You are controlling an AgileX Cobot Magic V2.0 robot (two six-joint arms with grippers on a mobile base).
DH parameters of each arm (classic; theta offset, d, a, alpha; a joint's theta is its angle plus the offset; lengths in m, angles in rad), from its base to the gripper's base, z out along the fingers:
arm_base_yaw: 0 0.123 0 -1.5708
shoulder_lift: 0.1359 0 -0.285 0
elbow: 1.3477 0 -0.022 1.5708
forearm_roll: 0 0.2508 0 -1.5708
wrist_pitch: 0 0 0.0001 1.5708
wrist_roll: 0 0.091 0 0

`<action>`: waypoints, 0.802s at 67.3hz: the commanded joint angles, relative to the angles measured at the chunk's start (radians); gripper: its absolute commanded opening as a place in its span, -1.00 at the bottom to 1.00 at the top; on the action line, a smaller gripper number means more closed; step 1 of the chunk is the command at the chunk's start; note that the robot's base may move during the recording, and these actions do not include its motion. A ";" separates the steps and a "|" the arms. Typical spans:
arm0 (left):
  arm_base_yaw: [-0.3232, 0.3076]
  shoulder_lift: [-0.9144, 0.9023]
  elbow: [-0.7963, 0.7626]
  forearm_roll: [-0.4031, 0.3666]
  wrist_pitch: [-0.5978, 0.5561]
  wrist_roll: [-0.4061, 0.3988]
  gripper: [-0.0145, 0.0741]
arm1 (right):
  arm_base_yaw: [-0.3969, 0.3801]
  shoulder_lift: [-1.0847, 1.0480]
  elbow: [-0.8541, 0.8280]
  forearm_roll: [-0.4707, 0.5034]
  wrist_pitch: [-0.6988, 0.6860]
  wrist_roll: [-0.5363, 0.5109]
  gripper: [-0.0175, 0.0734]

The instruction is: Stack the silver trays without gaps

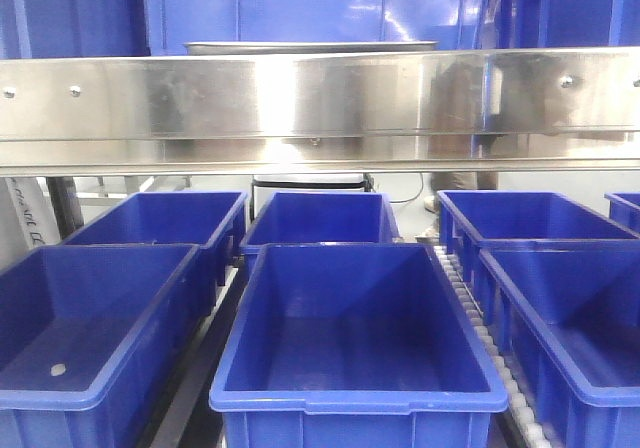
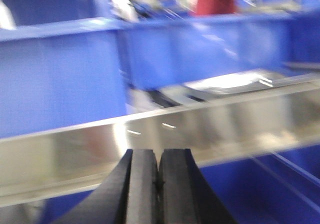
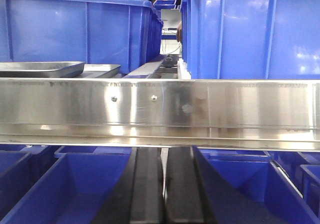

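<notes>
- A long flat shiny steel shelf rail with screws [image 1: 320, 108] runs left to right across the whole front view, dividing an upper shelf from a lower level.
- Behind and just above the rail's top edge, near the middle, shows the rolled rim of a shallow shiny silver stainless-steel tray [image 1: 310, 47]; only its near long edge is visible there, running left to right, parallel to the rail.
- In the right wrist view two such trays sit on the upper shelf at far left: one tray [image 3: 37, 69] nearer the left edge, another [image 3: 102, 70] just beside it on the right, both flat and upright, long sides along the rail. Whether they touch cannot be told.
- Tall deep blue plastic bins [image 3: 80, 29] stand close behind the trays, leaving little room at the far side.
- Below the rail, open deep blue bins [image 1: 355, 333] sit in rows, rims nearly touching, with a roller track [image 1: 480, 318] between the middle and right columns.
- The left gripper [image 2: 158, 184] is below the rail, its black jaws pressed together with nothing between them; that view is blurred.
- The right gripper [image 3: 164, 189] is also below the rail, jaws closed to a thin slit, holding nothing.
</notes>
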 commanded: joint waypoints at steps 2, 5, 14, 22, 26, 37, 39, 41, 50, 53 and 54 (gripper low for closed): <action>0.085 -0.005 0.064 -0.033 -0.117 0.015 -0.71 | 0.003 -0.004 -0.001 -0.009 -0.017 -0.001 -0.65; 0.120 -0.005 0.093 -0.014 -0.117 -0.020 -0.71 | 0.003 -0.004 -0.001 -0.009 -0.017 -0.001 -0.65; 0.130 -0.005 0.134 0.066 -0.124 -0.128 -0.71 | 0.003 -0.004 -0.001 -0.009 -0.017 -0.001 -0.65; 0.130 -0.005 0.156 0.079 -0.143 -0.142 -0.71 | 0.003 -0.004 -0.001 -0.009 -0.017 -0.001 -0.65; 0.130 -0.005 0.156 0.079 -0.152 -0.142 -0.71 | 0.003 -0.004 -0.001 -0.009 -0.017 -0.001 -0.65; 0.130 -0.005 0.156 0.079 -0.158 -0.142 -0.71 | 0.003 -0.004 -0.001 -0.009 -0.017 -0.001 -0.65; 0.130 -0.005 0.156 0.079 -0.158 -0.142 -0.71 | 0.003 -0.004 -0.001 -0.009 -0.017 -0.001 -0.65; 0.130 -0.005 0.156 0.079 -0.158 -0.142 -0.71 | 0.003 -0.004 -0.001 -0.009 -0.017 -0.001 -0.65; 0.130 -0.005 0.156 0.079 -0.158 -0.142 -0.71 | 0.003 -0.004 -0.001 -0.009 -0.017 -0.001 -0.65; 0.130 -0.005 0.156 0.079 -0.158 -0.142 -0.71 | 0.003 -0.004 -0.001 -0.009 -0.017 -0.001 -0.65; 0.130 -0.005 0.156 0.079 -0.158 -0.142 -0.71 | 0.003 -0.004 -0.001 -0.009 -0.017 -0.001 -0.65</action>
